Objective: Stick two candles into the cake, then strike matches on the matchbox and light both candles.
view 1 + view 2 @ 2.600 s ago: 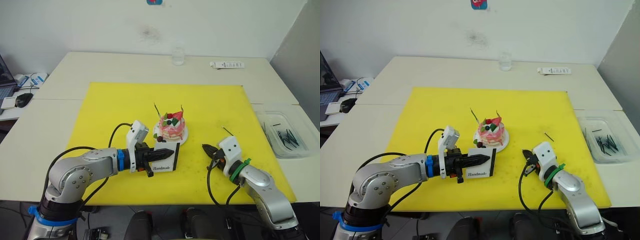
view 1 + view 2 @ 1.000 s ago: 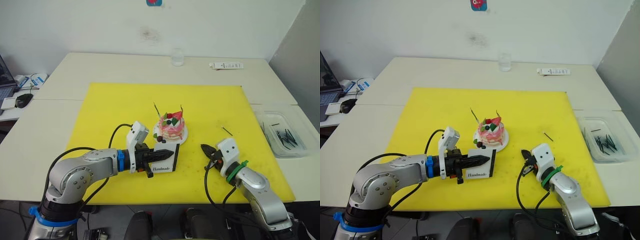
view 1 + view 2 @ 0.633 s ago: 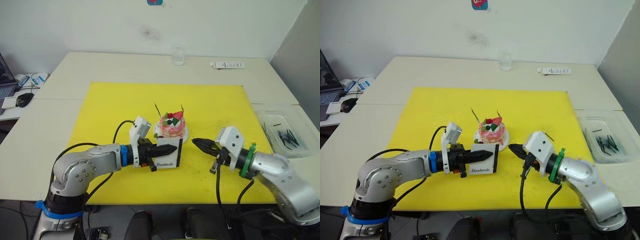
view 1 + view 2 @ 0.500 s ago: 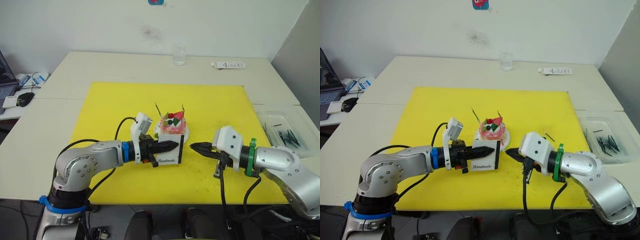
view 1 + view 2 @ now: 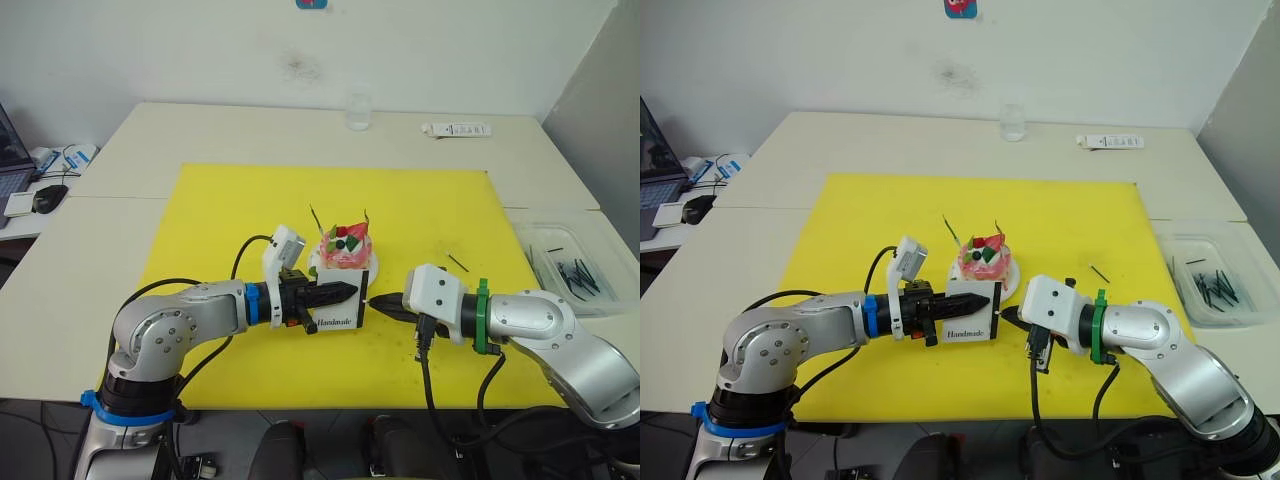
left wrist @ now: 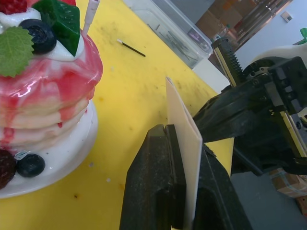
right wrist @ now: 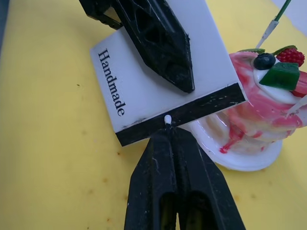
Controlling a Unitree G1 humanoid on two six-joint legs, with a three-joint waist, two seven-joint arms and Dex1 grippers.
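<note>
**Match tip on striker strip, matchbox held up by cake**

Left pincer (image 5: 345, 291) clamped on the matchbox (image 7: 163, 79), holding it on edge just in front of the cake (image 5: 345, 249), over the yellow mat (image 5: 220, 220). "Handmade" face is toward the robot, black strip toward the right arm.

Right pincer (image 7: 169, 132) closed on a match (image 7: 167, 120); only the white tip pokes out between the fingertips, touching the black strip (image 7: 201, 108) on the matchbox's edge. Both pincers meet nose to nose at the box.

Cake sits on its small white plate (image 7: 249, 160) mid-mat, strawberry, dark berries, green leaf on top. Two candles stuck in it: green one (image 5: 313, 217) leaning toward robot's left, pinkish-tan one (image 5: 365, 219) on the right side. No flame seen on either.

One loose match (image 5: 456, 262) lies on the mat, to the right of the cake, apart from both pincers. More matches in the clear tray (image 5: 560, 262) on the worktop (image 5: 250, 130) off the mat's right edge. A clear glass (image 5: 356, 112) and a white tube (image 5: 455, 129) sit at the far side.
</note>
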